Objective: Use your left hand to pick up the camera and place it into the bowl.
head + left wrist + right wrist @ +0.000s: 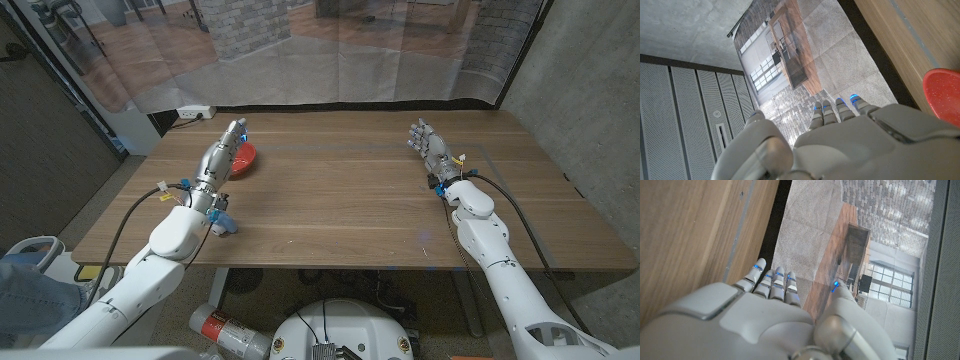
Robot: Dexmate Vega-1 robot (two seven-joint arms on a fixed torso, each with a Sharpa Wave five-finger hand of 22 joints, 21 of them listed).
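At the left of the wooden table (350, 190), the robot's left arm reaches from the near corner toward the far left part of the tabletop. Under its forearm, close to the near edge, lies a small blue-grey thing (222, 223). It looks like the camera, but it is small and partly hidden by the arm, so its detail cannot be made out. It is on the table, well short of the bowl.

Farther along the same arm, the left hand (231, 136) is stretched out with its fingers straight and nothing in its grasp. The left wrist view shows the same: the left hand (840, 145) has its fingertips (841, 102) extended past the table's far edge (910, 35) toward the printed backdrop, and nothing is held.

The red bowl (243, 157) sits just to the right of that hand, and the hand partly overlaps its left rim in the head view. Whether they touch cannot be told. In the wrist view the bowl's red rim (945, 95) shows beside the hand. What the bowl holds, if anything, cannot be told.

At the far left corner, a white power strip (193, 113) lies on the table.

At the right, the right hand (430, 147) is at the far right part of the table, well apart from the bowl. Its fingers are straight and it grasps nothing. The right wrist view shows the right hand (765, 320) with its fingers (771, 282) extended close together over the table's far edge (690, 230).
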